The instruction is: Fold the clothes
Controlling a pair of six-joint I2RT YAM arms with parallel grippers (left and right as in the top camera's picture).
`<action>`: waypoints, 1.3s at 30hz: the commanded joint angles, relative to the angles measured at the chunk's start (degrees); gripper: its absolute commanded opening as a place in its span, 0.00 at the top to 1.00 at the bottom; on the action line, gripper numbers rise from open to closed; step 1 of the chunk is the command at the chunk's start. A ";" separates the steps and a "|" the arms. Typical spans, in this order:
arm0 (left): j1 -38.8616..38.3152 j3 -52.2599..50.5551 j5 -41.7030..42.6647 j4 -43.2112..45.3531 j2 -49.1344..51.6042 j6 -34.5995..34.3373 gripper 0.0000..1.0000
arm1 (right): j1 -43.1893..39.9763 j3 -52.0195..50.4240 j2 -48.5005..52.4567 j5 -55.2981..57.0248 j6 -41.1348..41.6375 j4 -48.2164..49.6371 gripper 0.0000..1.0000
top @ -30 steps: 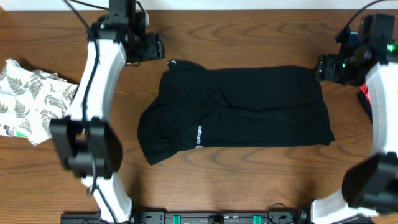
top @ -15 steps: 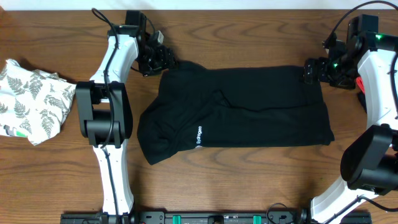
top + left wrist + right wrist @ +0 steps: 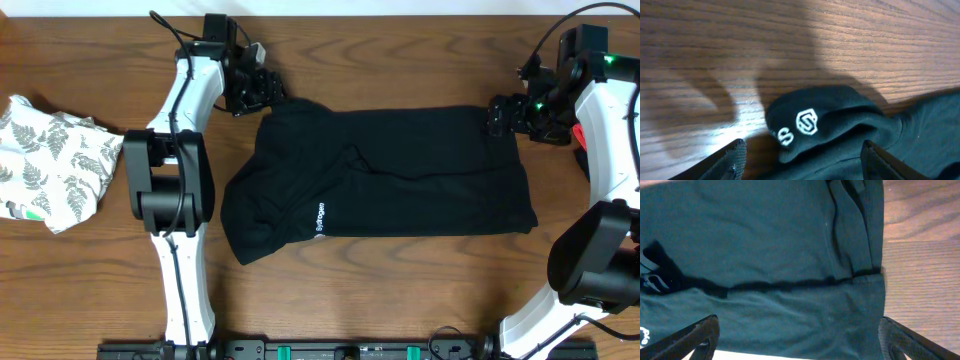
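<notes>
Two released hands, left hand (image 3: 805,157) and right hand (image 3: 800,340), over the black garment (image 3: 400,175).
I read its corner logo (image 3: 806,122) only from the left wrist; the fern-print piece (image 3: 55,165) shows only overhead.

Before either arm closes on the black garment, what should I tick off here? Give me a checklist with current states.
1. left pincer open, astride the black garment's logo corner: ok.
2. right pincer open above the garment's edge: ok.
3. Both empty: ok.
4. Garment lying flat: not ok, its logo end is rumpled.
5. fern-print cloth lying apart from the garment: ok.
6. Fingers touching fabric: cannot tell.
</notes>
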 commanded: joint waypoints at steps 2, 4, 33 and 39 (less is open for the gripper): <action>-1.03 1.25 0.61 1.38 2.29 0.46 0.26 | -0.48 1.22 -0.48 -0.63 -0.72 -0.39 0.01; -1.29 1.25 0.59 2.05 2.36 0.46 0.27 | -0.48 1.22 -0.48 -0.63 -0.72 -0.42 0.01; -1.55 1.27 0.59 -0.96 -2.56 0.76 0.94 | -0.52 0.90 0.50 -0.37 -0.74 8.07 0.07; -1.55 1.27 0.59 -2.56 -6.64 0.72 0.94 | -1.11 0.90 6.49 -2.58 -3.58 16.48 0.05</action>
